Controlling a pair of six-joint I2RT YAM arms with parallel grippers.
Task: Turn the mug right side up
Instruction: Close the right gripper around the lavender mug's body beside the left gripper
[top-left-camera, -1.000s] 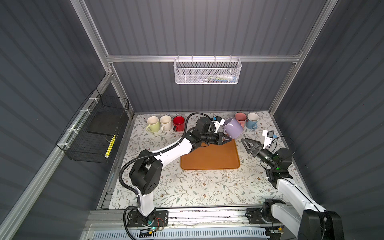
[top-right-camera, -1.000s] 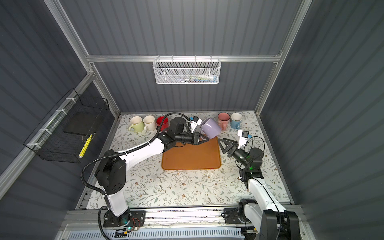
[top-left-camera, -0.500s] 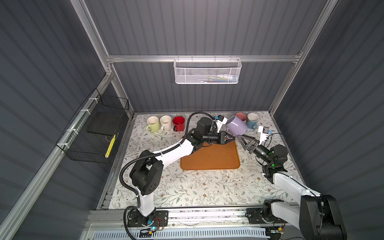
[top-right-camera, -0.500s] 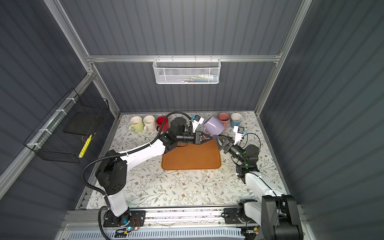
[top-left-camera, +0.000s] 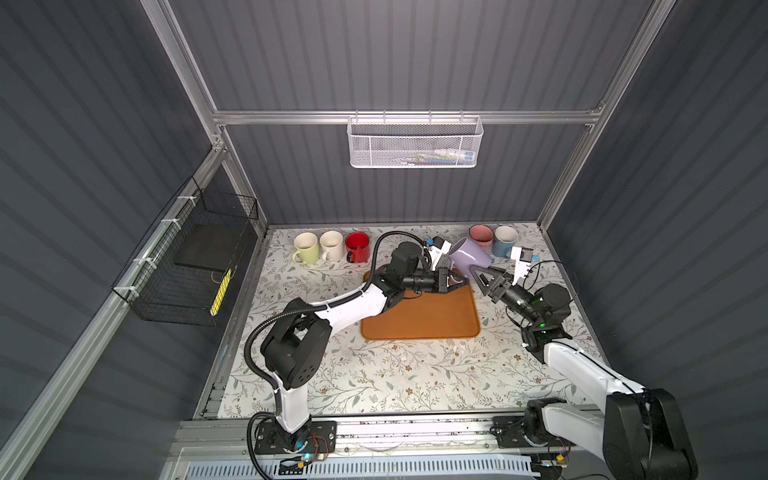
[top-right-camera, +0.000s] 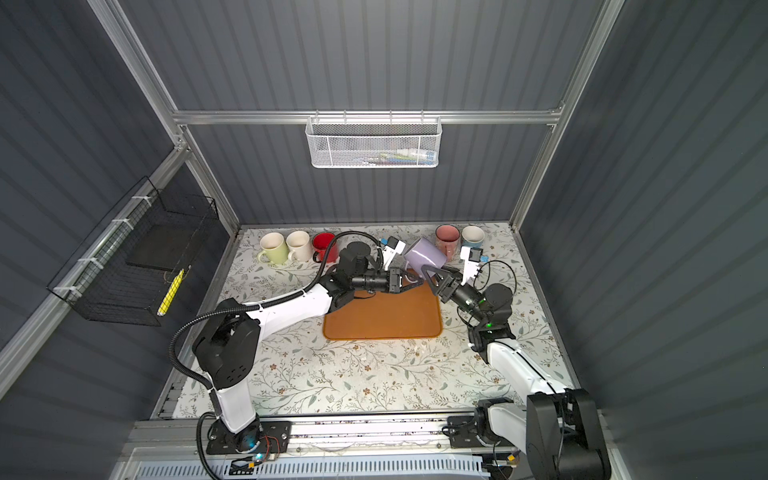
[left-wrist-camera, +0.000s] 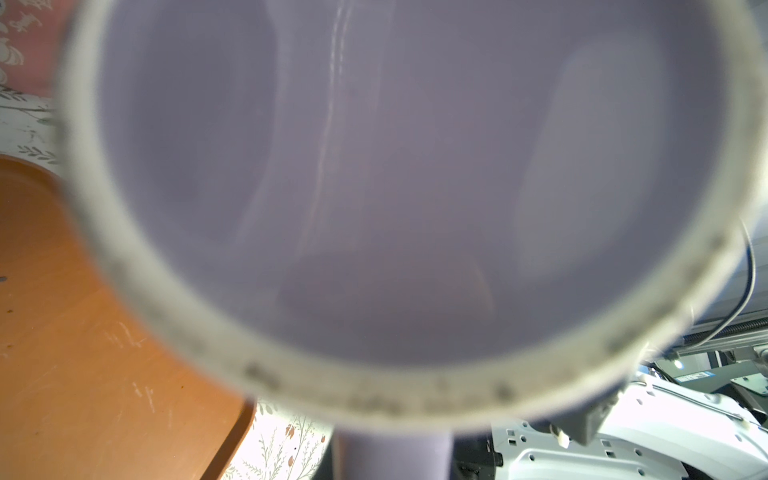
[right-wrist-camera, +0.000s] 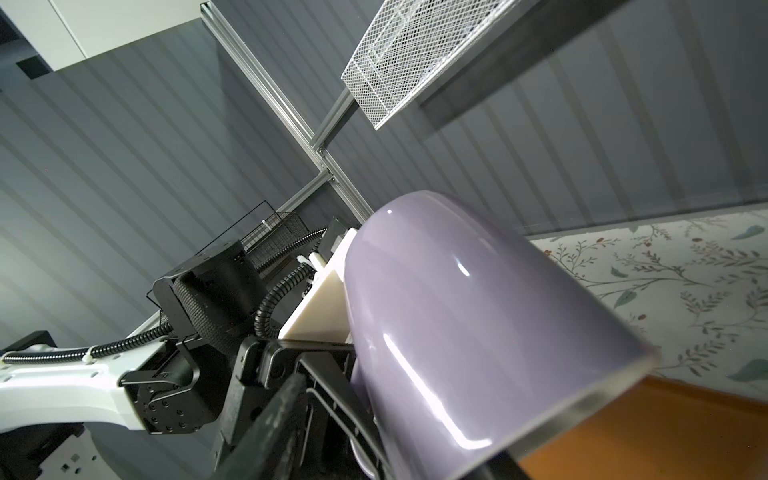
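Right wrist view: lilac mug (right-wrist-camera: 457, 332) tilted in mid-air above the orange mat (right-wrist-camera: 665, 436), left gripper (top-left-camera: 457, 281) clamped on its handle. Right gripper (top-left-camera: 478, 277) at the rim, grip unclear. If the left lets go too soon, it could drop.

The mug (top-left-camera: 471, 257) hangs over the mat's (top-left-camera: 419, 320) far right corner.

The left arm (top-left-camera: 353, 305) stretches forward across the middle, its wrist level and the left gripper (top-left-camera: 457, 283) clamped on the mug (top-left-camera: 469, 255); the right arm (top-left-camera: 582, 370) reaches inward, the right gripper (top-left-camera: 482, 277) with fingers apart at the mug's rim, contact unclear
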